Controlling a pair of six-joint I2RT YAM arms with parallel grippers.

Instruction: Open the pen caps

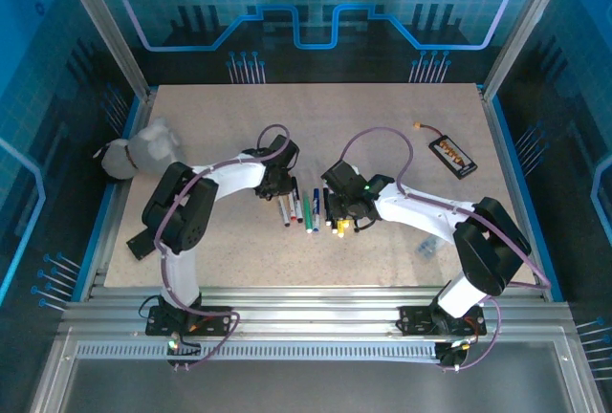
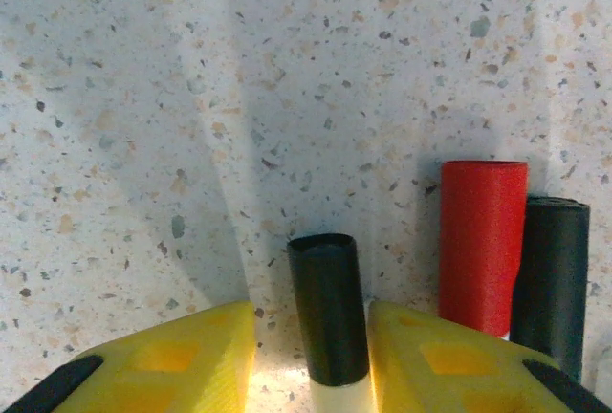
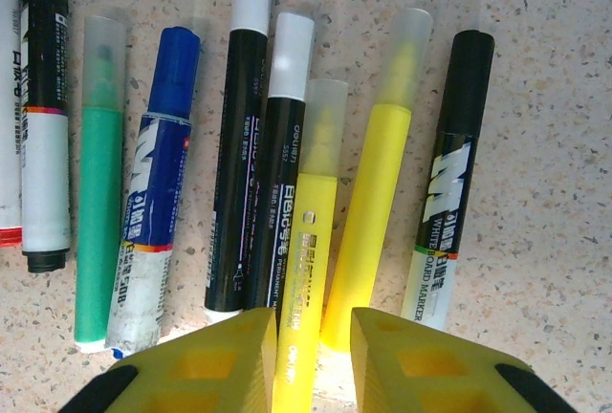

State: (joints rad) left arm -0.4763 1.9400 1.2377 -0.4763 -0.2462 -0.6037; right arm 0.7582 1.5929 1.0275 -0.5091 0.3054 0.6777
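Several capped pens (image 1: 306, 210) lie side by side mid-table between my two grippers. My left gripper (image 2: 311, 336) is open around the black cap (image 2: 330, 308) of a white pen. Its right finger is against the cap and its left finger is a little apart. A red cap (image 2: 482, 246) and another black cap (image 2: 548, 279) lie just to the right. My right gripper (image 3: 314, 336) is open astride a yellow highlighter (image 3: 311, 231) with a clear cap (image 3: 325, 121). Its left finger is above the body. A second yellow pen (image 3: 373, 203) ends by the right finger.
A flat black device with an orange label (image 1: 452, 156) lies at the back right. A white crumpled bundle (image 1: 143, 150) sits at the left edge. A small pale object (image 1: 427, 246) lies near the right arm. Blue (image 3: 174, 69), white (image 3: 292, 54) and black (image 3: 469, 88) caps crowd the row.
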